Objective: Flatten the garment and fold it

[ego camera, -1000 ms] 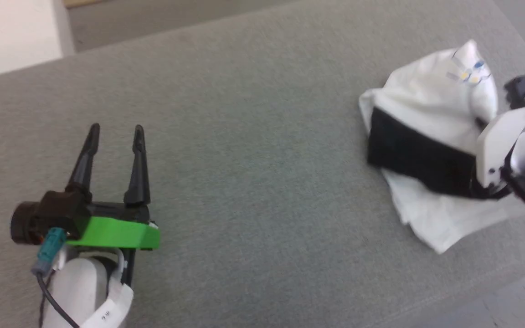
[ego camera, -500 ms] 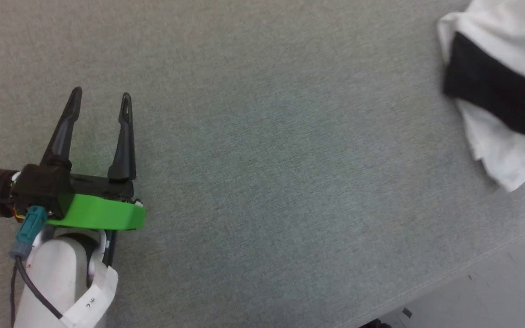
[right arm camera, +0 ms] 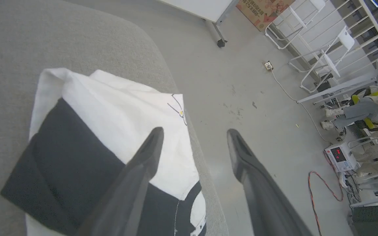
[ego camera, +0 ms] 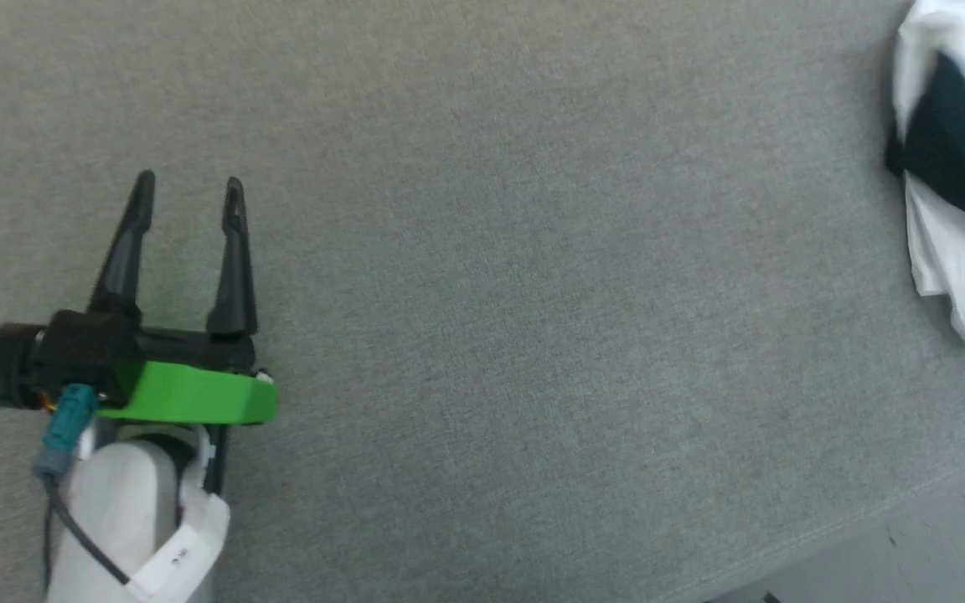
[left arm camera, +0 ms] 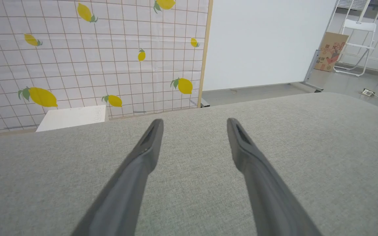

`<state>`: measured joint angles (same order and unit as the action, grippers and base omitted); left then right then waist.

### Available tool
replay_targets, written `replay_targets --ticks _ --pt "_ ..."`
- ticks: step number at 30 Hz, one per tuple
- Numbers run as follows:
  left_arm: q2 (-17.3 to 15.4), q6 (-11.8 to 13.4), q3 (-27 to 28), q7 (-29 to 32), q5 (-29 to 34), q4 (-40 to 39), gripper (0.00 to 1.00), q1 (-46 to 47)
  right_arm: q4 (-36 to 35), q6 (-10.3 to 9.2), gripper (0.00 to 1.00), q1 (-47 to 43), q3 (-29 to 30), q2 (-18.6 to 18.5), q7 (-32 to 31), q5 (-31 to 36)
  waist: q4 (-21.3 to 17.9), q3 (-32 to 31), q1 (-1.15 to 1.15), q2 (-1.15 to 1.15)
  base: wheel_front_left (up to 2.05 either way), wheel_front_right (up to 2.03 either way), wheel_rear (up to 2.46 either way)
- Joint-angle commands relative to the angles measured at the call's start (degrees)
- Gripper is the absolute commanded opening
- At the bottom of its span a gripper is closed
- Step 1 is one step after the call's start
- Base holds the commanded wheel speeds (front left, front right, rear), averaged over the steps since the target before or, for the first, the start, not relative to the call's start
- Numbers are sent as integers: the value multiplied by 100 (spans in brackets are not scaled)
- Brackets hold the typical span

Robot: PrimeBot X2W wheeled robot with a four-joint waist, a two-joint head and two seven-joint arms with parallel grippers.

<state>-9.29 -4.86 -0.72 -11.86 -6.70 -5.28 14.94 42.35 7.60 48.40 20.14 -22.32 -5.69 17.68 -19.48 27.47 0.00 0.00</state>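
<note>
My right end effector (right arm camera: 194, 130) hung wide open and empty over the garment (right arm camera: 116, 111), bunched at the worktop (right arm camera: 11, 39) edge. My left end effector (ego camera: 189, 179), also open and empty, was well apart. I judged it best to pinch one white corner low and pull toward the middle.

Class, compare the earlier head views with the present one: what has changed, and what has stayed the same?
The head camera turned, so the garment now sits at the view's right edge; the heap itself has changed shape. The right gripper has opened. The left gripper stays open above the grey surface, and the right gripper is open over the garment.
</note>
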Motion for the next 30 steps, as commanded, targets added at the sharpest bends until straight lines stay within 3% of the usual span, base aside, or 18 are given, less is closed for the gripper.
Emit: replay_targets --ticks 1,8,15,23,30 --pt "75 48 -7 -85 -92 101 100 -25 -60 -11 100 -11 77 17 161 -147 203 -413 0 0 0 0 0" --pt "376 83 -4 -274 -439 664 100 -213 -605 -11 100 -633 -147 77 740 -994 685 -1257 0 0 0 0 0" --pt "519 114 -14 -310 -577 980 100 -384 -2014 -11 100 -1826 -790 338 1152 -2110 1215 -1860 0 0 0 0 0" --pt "609 53 -143 -313 -611 1077 100 -526 -3708 -11 100 -3345 -1214 921 1187 -2461 1735 -2166 0 0 0 0 0" --pt "632 36 -193 -313 -631 1236 100 -701 -4350 -11 100 -4153 -1270 1512 1387 -2363 1908 -2347 0 0 0 0 0"
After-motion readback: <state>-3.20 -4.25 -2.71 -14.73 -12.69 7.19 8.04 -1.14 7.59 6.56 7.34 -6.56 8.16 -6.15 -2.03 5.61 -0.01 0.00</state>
